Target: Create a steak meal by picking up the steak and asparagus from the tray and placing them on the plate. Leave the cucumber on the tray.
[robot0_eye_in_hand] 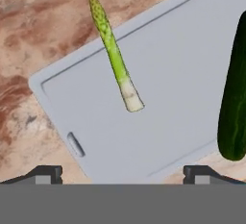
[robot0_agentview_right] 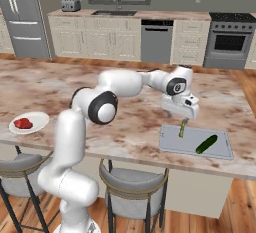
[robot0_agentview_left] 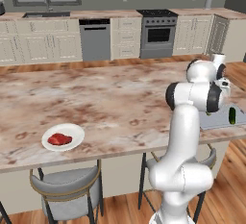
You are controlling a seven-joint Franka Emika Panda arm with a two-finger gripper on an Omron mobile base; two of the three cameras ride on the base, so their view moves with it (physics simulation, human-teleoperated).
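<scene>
Layout on the counter (robot0_agentview_right: pixel 125 127): the tray (robot0_agentview_right: pixel 190 144) lies at the right end near the front edge, with the cucumber (robot0_agentview_right: pixel 206 144) on its right part. The asparagus (robot0_agentview_right: pixel 182 127) lies on the tray's left part — just under the gripper (robot0_agentview_right: pixel 184 117). Well apart, at the left end, the plate (robot0_agentview_right: pixel 37 122) carries the steak (robot0_agentview_right: pixel 23 123).

— Can you read any writing from where you stand?

— None. I see no letters, labels or numbers on my tray (robot0_eye_in_hand: pixel 158 122), on the plate (robot0_agentview_left: pixel 72 134), or on the oven (robot0_agentview_right: pixel 231 42) and dishwasher (robot0_agentview_right: pixel 156 42) at the back wall. Their fronts are too small and blurred to make out any marks.
</scene>
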